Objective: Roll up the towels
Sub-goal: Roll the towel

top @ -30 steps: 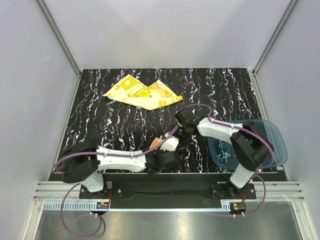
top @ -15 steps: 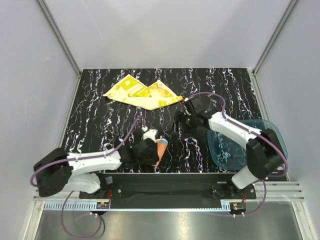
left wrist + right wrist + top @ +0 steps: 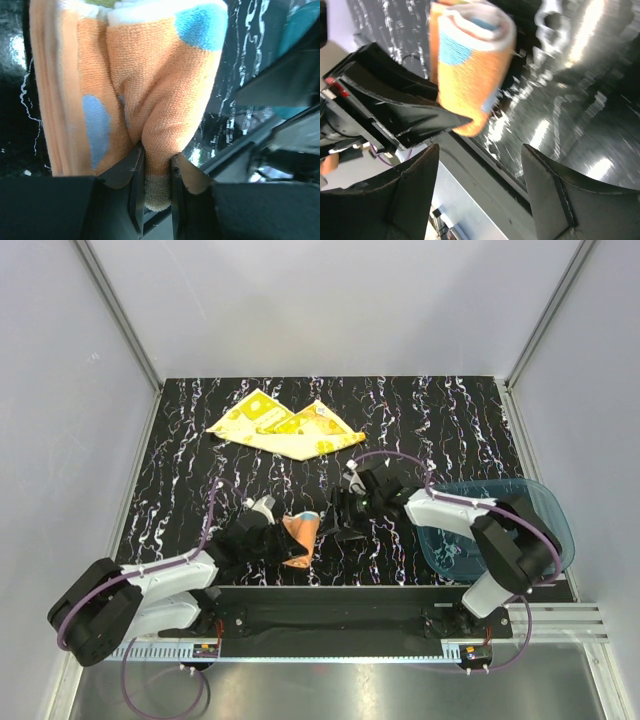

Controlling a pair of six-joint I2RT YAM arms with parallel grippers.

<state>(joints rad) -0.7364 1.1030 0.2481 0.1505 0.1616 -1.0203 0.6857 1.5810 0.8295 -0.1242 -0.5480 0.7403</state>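
My left jaws pinch the rolled orange cloth towel with blue dots at lower centre; my right jaws gape empty beside it. The yellow patterned towel lies spread, unrolled, upper centre: I reckon half remains

Top camera overlooks the whole counter; both wrist cameras, close, face the orange towel from opposite sides.

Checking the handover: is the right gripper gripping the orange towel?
No, the right gripper stands open, its fingers spread wide and off the cloth; the left gripper pinches the orange towel.
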